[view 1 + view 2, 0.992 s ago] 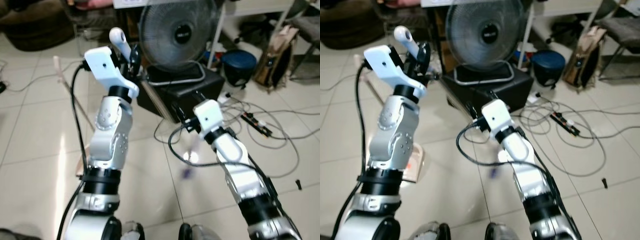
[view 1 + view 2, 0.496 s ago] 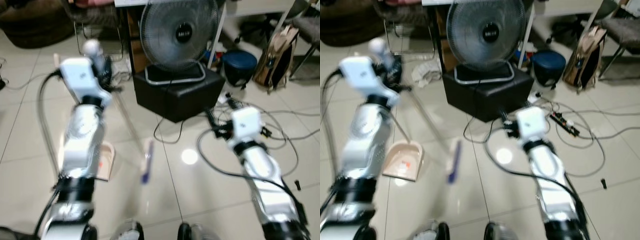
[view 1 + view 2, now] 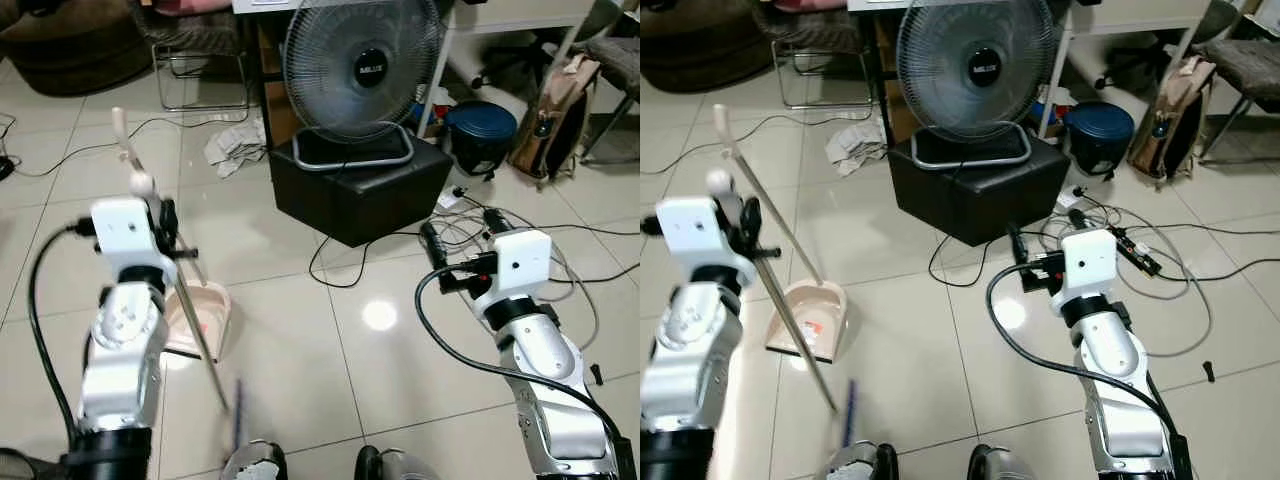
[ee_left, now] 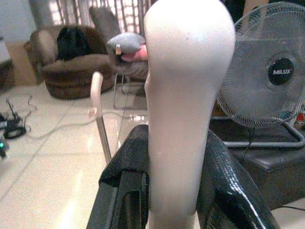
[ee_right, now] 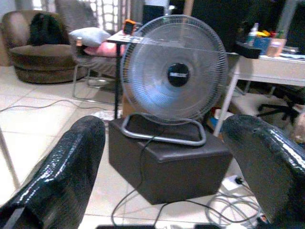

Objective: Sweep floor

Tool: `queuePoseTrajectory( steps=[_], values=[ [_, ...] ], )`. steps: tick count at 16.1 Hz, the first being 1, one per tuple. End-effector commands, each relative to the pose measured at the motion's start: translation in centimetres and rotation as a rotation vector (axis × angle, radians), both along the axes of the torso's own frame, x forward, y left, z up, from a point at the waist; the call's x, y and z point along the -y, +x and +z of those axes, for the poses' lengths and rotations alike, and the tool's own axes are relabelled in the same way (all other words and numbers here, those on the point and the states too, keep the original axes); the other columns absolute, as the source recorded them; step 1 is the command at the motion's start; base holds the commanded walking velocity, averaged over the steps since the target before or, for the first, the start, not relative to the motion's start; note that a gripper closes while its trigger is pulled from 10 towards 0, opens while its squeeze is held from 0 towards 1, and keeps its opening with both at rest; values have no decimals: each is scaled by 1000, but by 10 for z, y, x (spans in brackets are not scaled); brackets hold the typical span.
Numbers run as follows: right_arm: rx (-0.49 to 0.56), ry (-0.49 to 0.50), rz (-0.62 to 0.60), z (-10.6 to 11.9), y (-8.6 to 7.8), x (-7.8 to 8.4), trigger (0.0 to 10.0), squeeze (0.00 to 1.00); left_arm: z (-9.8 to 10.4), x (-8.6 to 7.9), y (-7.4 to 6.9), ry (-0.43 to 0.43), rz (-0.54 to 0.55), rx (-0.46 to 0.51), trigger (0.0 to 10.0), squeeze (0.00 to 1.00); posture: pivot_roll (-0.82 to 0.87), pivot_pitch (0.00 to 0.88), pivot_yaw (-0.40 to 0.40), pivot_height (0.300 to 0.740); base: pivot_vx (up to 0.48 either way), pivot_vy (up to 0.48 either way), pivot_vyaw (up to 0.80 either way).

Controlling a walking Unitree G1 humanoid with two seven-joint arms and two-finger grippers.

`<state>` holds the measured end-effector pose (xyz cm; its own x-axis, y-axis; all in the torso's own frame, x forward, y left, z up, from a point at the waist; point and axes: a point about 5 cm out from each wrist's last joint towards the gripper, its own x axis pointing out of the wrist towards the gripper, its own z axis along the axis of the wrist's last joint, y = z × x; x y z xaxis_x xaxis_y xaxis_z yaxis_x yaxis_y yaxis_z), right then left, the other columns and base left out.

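— Two things are hard to read: the broom's (image 3: pixel 205 345) lower end is a blurred blue streak by the robot's feet, and the dustpan (image 3: pixel 200 318) is partly covered by the left arm.

— Where is the broom held?

— Near its white top. The left end effector (image 4: pixel 171 191) has both black fingers (image 4: pixel 126 186) pressed against the white handle, gripping it. From the head views the thin shaft slants down across the tiled floor (image 3: pixel 300 380), passing just in front of the dustpan.

— What does the wrist camera add?

— Up close, it shows the handle's rounded tip, and behind it the dustpan's upright handle (image 4: pixel 97 114), a fan (image 4: pixel 267 86) and a brown armchair (image 4: pixel 71 67).

— And the right side?

— The right end effector (image 5: pixel 167 181) is spread wide and holds nothing; between its fingers the fan sits on a dark box (image 5: pixel 176 162). In the head view it hovers over the floor beside a tangle of cables (image 3: pixel 500 230).

— Any change from a second ago?

— Yes. The left arm has dropped from in front of the fan to low at the left, and the right arm has swung outward toward the cables.
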<state>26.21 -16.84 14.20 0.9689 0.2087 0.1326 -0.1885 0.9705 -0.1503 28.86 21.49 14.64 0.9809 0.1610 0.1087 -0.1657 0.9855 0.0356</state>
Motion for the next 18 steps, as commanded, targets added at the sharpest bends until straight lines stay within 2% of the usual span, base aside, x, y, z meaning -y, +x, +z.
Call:
queuePoseTrajectory(
  steps=[1, 3, 5, 9, 10, 13, 14, 16, 18],
  values=[
    [14, -4, 1, 3, -1, -1, 10000, 1000, 6, 3, 0, 34, 1, 36, 10000, 0, -7, 127, 5, 740, 0, 0, 0],
    [5, -116, -73, -4, 3, 4, 10000, 1000, 2, 8, 2, 25, -13, 47, 10000, 0, -1, 123, 6, 740, 0, 0, 0],
    [58, -140, -164, -4, 6, 8, 10000, 0, 7, 11, 4, -12, -10, 137, 10000, 0, -1, 123, 17, 740, 0, 0, 0],
    [9, 74, -187, -9, 4, 13, 10000, 0, 21, 17, 10, -240, -32, 234, 10000, 0, 4, 123, 26, 740, 0, 0, 0],
    [11, 105, -163, -9, 4, 12, 10000, 0, 22, 17, 11, -232, -34, 251, 10000, 0, 4, 121, 29, 740, 0, 0, 0],
    [25, 65, -106, -7, 6, 6, 10000, 0, 27, 29, 13, 27, -149, 270, 10000, 0, 4, 117, 42, 740, 0, 0, 0],
    [32, 66, -99, -5, 7, 4, 10000, 0, 30, 33, 13, 84, -178, 285, 10000, 0, 4, 116, 43, 740, 0, 0, 0],
    [45, 64, -86, -2, 9, 2, 10000, 0, 34, 35, 15, 96, -182, 305, 10000, 0, 3, 111, 46, 740, 0, 0, 0],
    [42, 67, -72, -1, 10, -1, 10000, 0, 33, 36, 18, -1, -167, 300, 10000, 0, -1, 108, 45, 740, 0, 0, 0]
  ],
)
